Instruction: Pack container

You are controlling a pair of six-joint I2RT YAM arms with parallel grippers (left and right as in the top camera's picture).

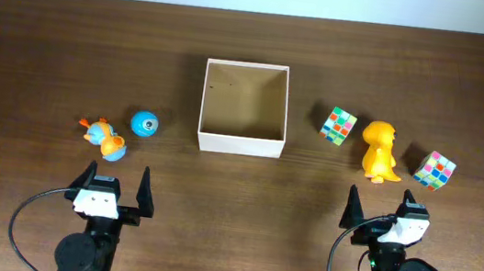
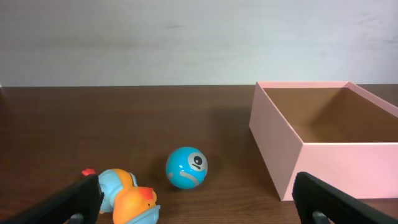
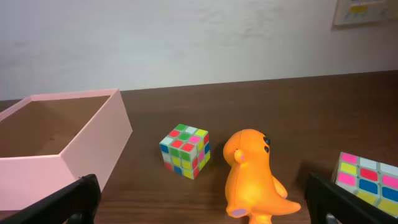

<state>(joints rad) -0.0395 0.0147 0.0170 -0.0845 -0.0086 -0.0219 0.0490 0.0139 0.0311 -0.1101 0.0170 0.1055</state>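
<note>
The open-topped square pink-walled container stands mid-table near the far edge, with bare wood on both sides. Toward the left edge, a round blue ball and an orange-blue duck toy sit close together. Toward the right edge, an orange dinosaur figure crowds between two multicoloured puzzle cubes.

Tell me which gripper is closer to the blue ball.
Left. The blue ball lies just ahead of the left gripper; the right gripper sits on the container's far side, by the orange dinosaur.

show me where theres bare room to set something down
Free: the container's bare floor, and the table strip in front of it, between left gripper and right gripper. Crowded: right of it, inner cube, orange dinosaur, outer cube bunched.
</note>
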